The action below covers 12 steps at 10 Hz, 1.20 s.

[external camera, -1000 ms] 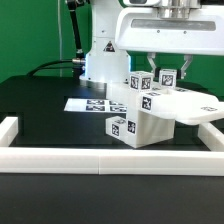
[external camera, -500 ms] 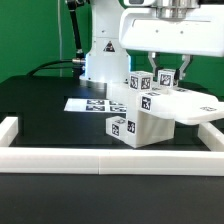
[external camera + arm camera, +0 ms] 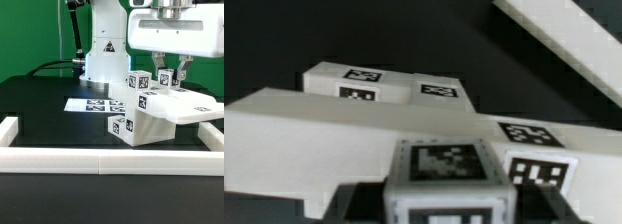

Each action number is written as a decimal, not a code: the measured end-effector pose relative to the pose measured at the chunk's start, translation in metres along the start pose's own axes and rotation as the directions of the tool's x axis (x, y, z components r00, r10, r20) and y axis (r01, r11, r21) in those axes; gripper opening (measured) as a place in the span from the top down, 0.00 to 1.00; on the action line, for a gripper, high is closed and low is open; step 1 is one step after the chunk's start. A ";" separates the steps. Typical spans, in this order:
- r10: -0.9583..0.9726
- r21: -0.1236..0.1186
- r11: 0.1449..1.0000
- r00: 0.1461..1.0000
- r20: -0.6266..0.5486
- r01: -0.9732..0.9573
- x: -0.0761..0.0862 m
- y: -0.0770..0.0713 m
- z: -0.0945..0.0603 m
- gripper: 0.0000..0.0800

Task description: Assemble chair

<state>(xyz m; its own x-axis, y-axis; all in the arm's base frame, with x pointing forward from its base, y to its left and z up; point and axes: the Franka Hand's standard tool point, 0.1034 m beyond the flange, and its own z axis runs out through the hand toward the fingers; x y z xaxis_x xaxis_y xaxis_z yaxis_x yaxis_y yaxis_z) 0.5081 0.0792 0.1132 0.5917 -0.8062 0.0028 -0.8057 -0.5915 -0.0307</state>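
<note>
Chair [image 3: 150, 112], partly assembled, stands on the black table [image 3: 50, 110] beside the marker board [image 3: 88, 103], near the white border wall [image 3: 100, 161]. The tool [image 3: 170, 73] is clenched on a small tagged chair part [image 3: 448, 172] atop it.

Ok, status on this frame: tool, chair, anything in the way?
Tool shut on a tagged chair piece. Chair assembly upright near the border wall. Marker board behind, clear of it.
</note>
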 end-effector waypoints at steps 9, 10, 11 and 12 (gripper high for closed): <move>-0.394 -0.009 0.919 0.919 -0.002 0.394 -0.005 -0.002 0.000 0.19; -0.368 -0.009 0.930 0.930 -0.001 0.368 -0.005 -0.002 0.000 0.19; -0.371 -0.010 0.929 0.929 -0.001 0.371 -0.005 -0.002 0.000 0.19; -0.371 -0.010 0.929 0.929 -0.001 0.371 -0.005 -0.002 0.000 0.19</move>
<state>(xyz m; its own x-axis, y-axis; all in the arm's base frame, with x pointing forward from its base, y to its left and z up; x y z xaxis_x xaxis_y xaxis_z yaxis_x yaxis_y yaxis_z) 0.5068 0.0844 0.1128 0.8481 -0.5296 0.0149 -0.5293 -0.8482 -0.0176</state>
